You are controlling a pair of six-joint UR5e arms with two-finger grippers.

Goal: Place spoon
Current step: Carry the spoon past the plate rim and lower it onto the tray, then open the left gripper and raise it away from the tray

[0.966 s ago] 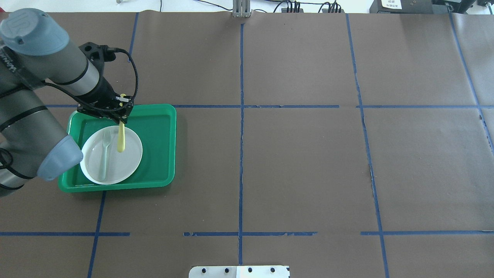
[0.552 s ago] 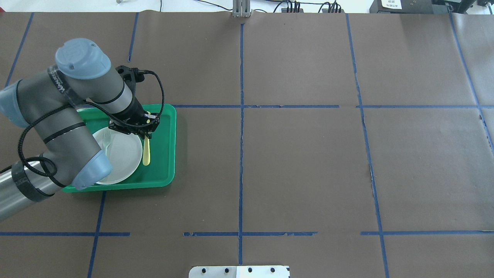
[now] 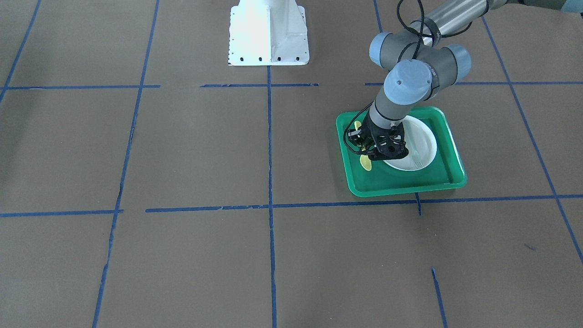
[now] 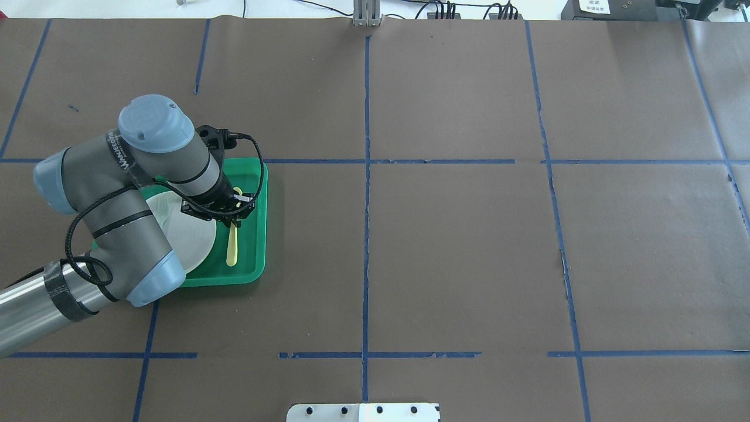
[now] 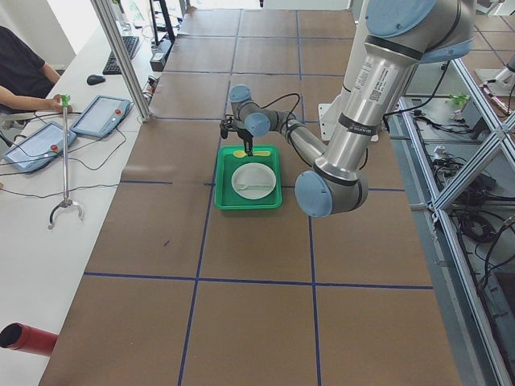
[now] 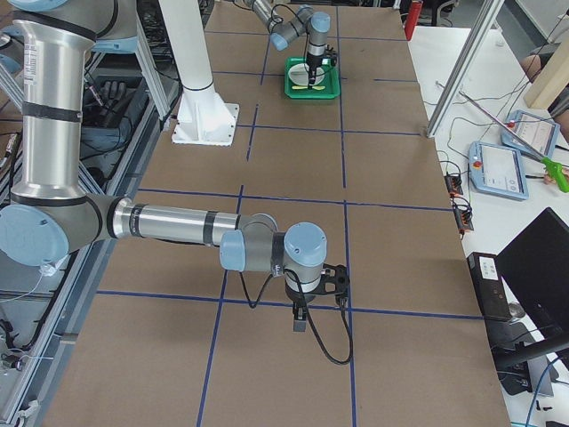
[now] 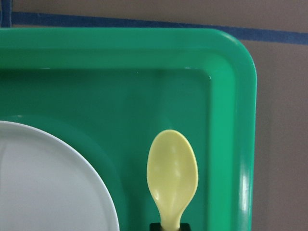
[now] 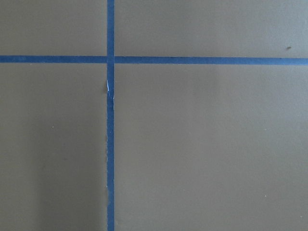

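The yellow spoon (image 4: pixel 232 249) is held roughly level in my left gripper (image 4: pixel 233 220), which is shut on its handle. The spoon is over the right-hand strip of the green tray (image 4: pixel 262 223), between the white plate (image 4: pixel 187 240) and the tray's wall. The left wrist view shows the spoon's bowl (image 7: pixel 172 175) over the tray floor (image 7: pixel 144 96), beside the plate's rim (image 7: pixel 48 183). I cannot tell whether the spoon touches the tray. In the front-facing view the spoon (image 3: pixel 365 163) sticks out on both sides of the gripper (image 3: pixel 370 152). My right gripper (image 6: pixel 300 316) shows only in the exterior right view, so I cannot tell its state.
A pale fork (image 3: pixel 416 155) lies on the plate (image 3: pixel 421 141); my arm hides it from overhead. The tray (image 3: pixel 405 187) sits on brown paper with blue tape lines (image 4: pixel 366 234). The right wrist view shows only paper and tape (image 8: pixel 110 144).
My left arm has carried the spoon to the right, from above the plate to over the tray's strip beside the plate. The arm now covers most of the plate and the fork.
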